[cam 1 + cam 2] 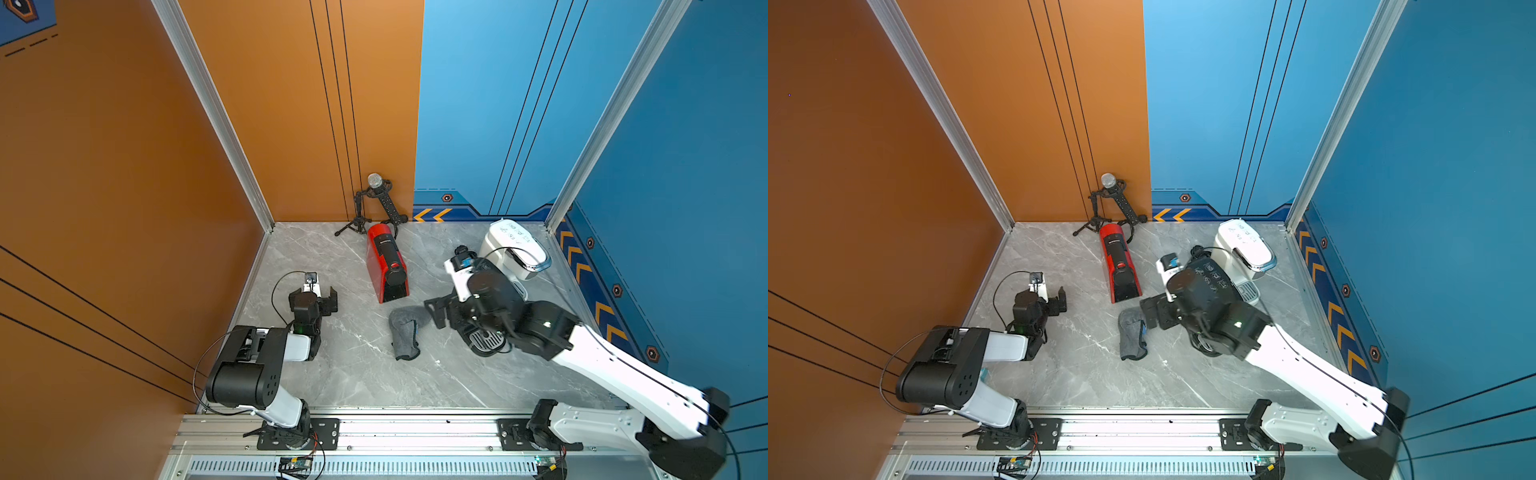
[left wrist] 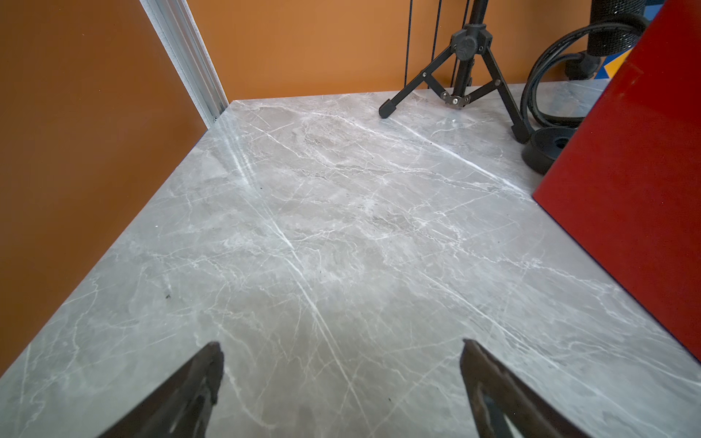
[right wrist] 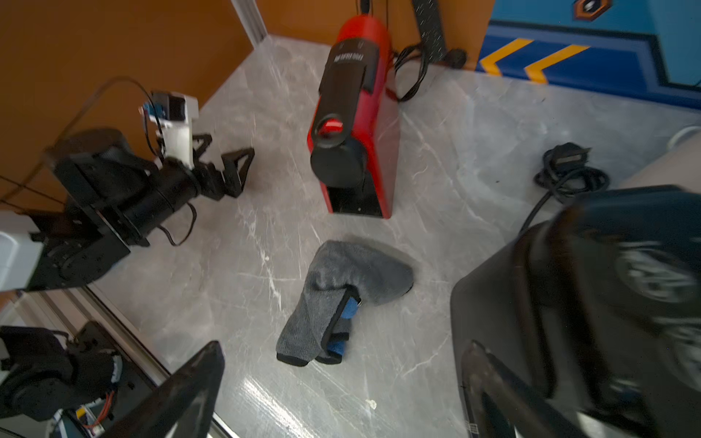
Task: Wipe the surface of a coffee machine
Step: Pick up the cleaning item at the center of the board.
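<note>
The grey marbled counter carries three machines. A black coffee machine sits mostly hidden under the right arm, a white coffee machine stands in the far right corner, and a red coffee machine is near the middle. I cannot tell which one is to be wiped.

The right end effector hangs released, jaws wide, just beside the grey cloth. The cloth lies crumpled on the counter between the red and black machines, and nothing holds it. The left end effector is likewise released, over bare counter well apart from the cloth.

The step in hand looks like picking up the cloth. It would be best to come down straddling the thick humped fold and clench deep enough to take several layers. The outer finger should stay clear of the black machine close by.

As for containers, the red machine's cup bay stands empty. The black machine's drip tray bears nothing visible, and the inside of the white machine is not shown.
</note>
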Motion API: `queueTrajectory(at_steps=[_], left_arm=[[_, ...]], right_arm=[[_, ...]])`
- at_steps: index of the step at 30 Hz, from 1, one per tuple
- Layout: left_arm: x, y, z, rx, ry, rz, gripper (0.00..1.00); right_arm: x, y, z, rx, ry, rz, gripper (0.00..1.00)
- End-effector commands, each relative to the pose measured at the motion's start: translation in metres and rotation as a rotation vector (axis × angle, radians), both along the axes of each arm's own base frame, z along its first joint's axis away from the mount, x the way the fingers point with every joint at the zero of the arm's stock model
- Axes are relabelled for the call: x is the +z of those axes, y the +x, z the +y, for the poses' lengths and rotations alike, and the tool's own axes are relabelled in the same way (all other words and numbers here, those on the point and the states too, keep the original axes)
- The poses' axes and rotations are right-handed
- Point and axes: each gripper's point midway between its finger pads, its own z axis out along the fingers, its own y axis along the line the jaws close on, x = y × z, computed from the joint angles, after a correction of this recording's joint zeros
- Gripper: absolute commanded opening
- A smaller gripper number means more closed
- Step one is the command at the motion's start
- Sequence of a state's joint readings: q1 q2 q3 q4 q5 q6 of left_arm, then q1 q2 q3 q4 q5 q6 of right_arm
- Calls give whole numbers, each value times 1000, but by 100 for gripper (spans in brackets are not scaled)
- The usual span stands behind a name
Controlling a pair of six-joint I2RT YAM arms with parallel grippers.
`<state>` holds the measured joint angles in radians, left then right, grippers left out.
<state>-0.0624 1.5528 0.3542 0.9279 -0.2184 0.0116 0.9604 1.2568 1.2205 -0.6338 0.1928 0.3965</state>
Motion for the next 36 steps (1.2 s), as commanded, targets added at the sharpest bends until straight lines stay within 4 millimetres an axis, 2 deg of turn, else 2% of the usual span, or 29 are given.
queueTrajectory(at_steps=[1, 3, 6, 12, 15, 18, 22, 25, 30, 33, 36], left_arm=[[6, 4, 0, 5, 15, -22, 98], [6, 4, -1, 4, 14, -20, 98], [6, 4, 0, 6, 15, -20, 98], [6, 4, 0, 9, 14, -22, 98], [6, 3, 1, 12, 17, -21, 98], [7, 3, 0, 10, 19, -23, 98], [6, 3, -1, 10, 21, -22, 98], [6, 2, -1, 11, 23, -22, 98], [7, 2, -2, 10, 25, -22, 98], [6, 2, -2, 11, 26, -20, 98], [7, 2, -1, 12, 26, -23, 98]], right_arm=[[-40, 14, 12, -54, -144, 15, 98], [-68, 17, 26, -43, -204, 48, 98], [-97, 27, 38, -66, -253, 87, 99], [-135, 40, 62, -47, -268, 132, 99], [-156, 41, 63, -47, -292, 160, 94], [-173, 35, 59, -42, -306, 184, 88], [-192, 23, 48, -41, -316, 218, 72], [-198, 18, 39, -52, -318, 219, 55], [-192, 18, 36, -56, -261, 219, 22], [-179, 22, 38, -51, -214, 210, 13], [-161, 25, 38, -48, -158, 202, 11]])
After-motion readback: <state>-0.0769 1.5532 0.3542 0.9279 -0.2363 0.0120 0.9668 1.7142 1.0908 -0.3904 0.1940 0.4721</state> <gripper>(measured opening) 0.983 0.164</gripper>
